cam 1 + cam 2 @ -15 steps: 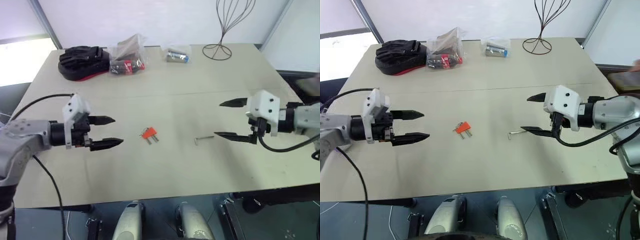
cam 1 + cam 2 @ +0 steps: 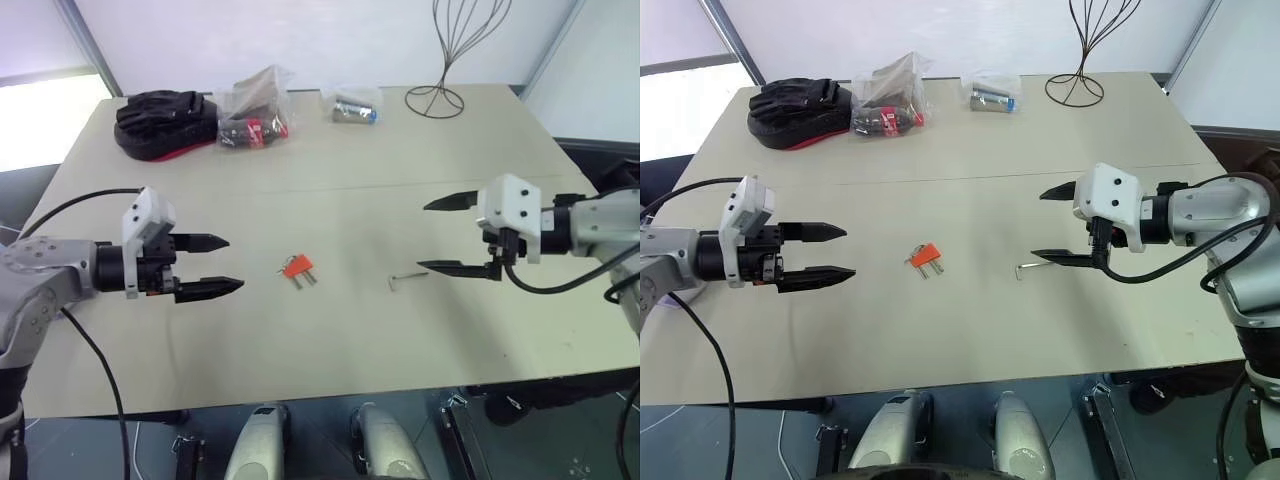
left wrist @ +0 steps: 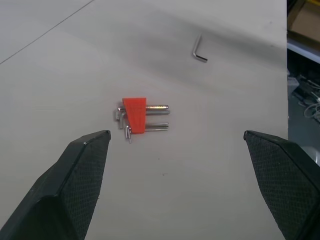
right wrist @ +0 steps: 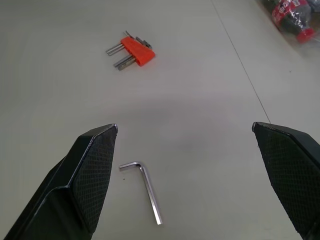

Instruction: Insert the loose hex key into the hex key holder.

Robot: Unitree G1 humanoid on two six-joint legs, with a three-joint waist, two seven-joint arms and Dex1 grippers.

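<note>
The hex key holder (image 2: 297, 268), a small orange-red block with short grey keys sticking out, lies on the table's middle. The loose hex key (image 2: 407, 278), a thin L-shaped grey rod, lies flat to its right. My left gripper (image 2: 235, 263) hovers open to the left of the holder, pointing at it, and the left wrist view shows the holder (image 3: 135, 115) ahead between the fingers. My right gripper (image 2: 422, 237) hovers open just right of the loose key. In the right wrist view, the key (image 4: 146, 187) lies between the fingers, close to the left one.
Along the table's far edge sit a black pad (image 2: 165, 120), a red-and-black packet in clear plastic (image 2: 255, 120), a small bagged metal can (image 2: 355, 110) and a wire stand (image 2: 440, 60). The table's front edge (image 2: 330, 395) runs on my side of both grippers, with open table between.
My right gripper has shifted a little to the left, closer to the loose hex key. The left gripper, holder and key stay where they were.
</note>
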